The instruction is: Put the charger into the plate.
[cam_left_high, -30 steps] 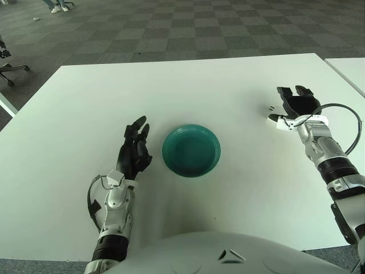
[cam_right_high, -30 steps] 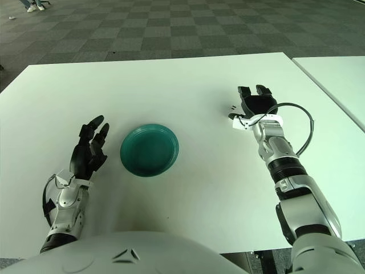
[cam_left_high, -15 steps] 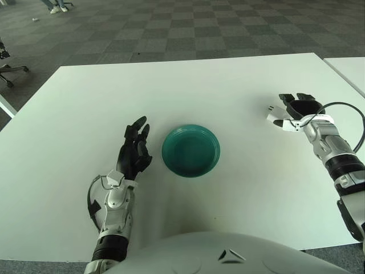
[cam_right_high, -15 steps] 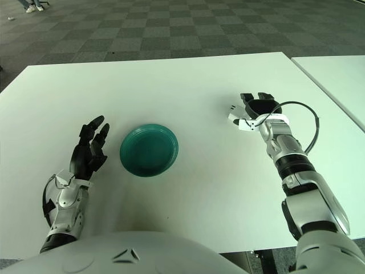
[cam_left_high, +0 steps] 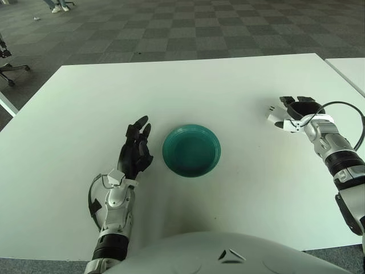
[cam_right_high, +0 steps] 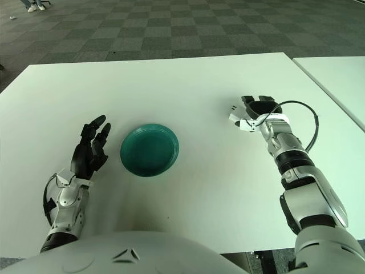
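Right hand (cam_right_high: 255,110) lowered onto charger (cam_right_high: 234,117), partly hiding it.

Both views look from the robot's head, forward and steeply down onto the white table (cam_left_high: 188,85) — two eyes set slightly apart side by side. Each takes in the whole tabletop around the green plate (cam_left_high: 191,150), with checkered floor beyond the table's far edge — the plate sits further left in the right-eye view.
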